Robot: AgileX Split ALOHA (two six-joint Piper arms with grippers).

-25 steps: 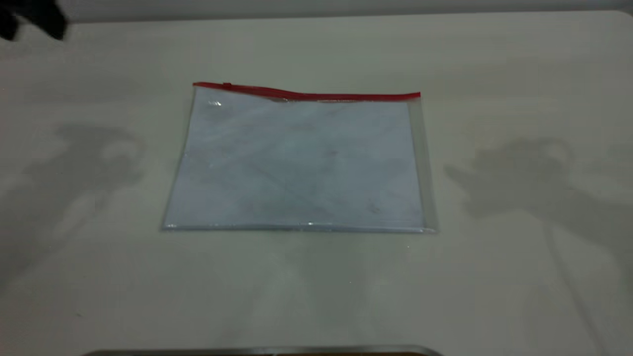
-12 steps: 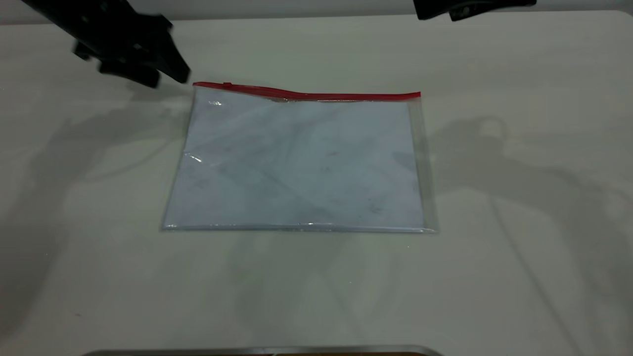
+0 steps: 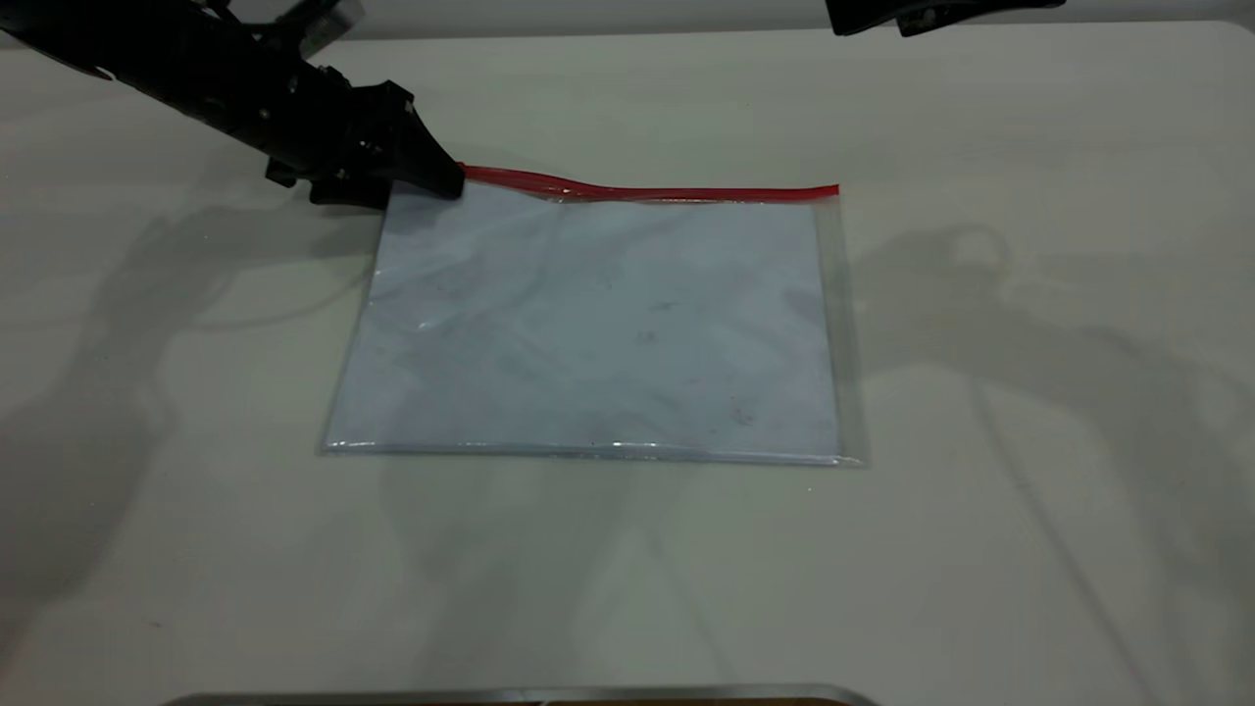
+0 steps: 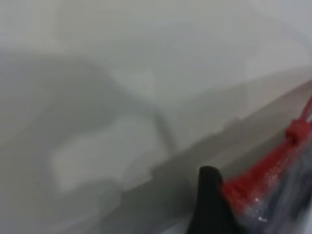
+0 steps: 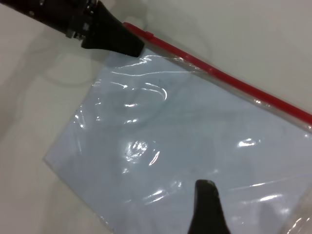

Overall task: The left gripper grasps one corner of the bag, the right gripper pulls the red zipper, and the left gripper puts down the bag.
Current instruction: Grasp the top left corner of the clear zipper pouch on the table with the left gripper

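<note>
The bag [image 3: 598,324] lies flat on the table, a pale sheet inside, the red zipper [image 3: 647,191] along its far edge. My left gripper [image 3: 436,181] is at the bag's far-left corner, low on the table, open, with the corner beside one fingertip [image 4: 209,195]. In the left wrist view the red zipper [image 4: 263,170] and its small slider [image 4: 297,131] lie right by that fingertip. My right gripper [image 3: 931,15] hangs high at the far right, open; its wrist view looks down on the bag [image 5: 195,141], the zipper [image 5: 234,80] and the left gripper [image 5: 122,41].
The table [image 3: 1029,539] is pale and bare around the bag. A metal edge [image 3: 520,696] runs along the near side. Arm shadows fall left and right of the bag.
My left gripper has come in from the far-left corner of the view and down to the bag's far-left corner. The bag's film has shifted slightly. The right arm has come into view at the top.
</note>
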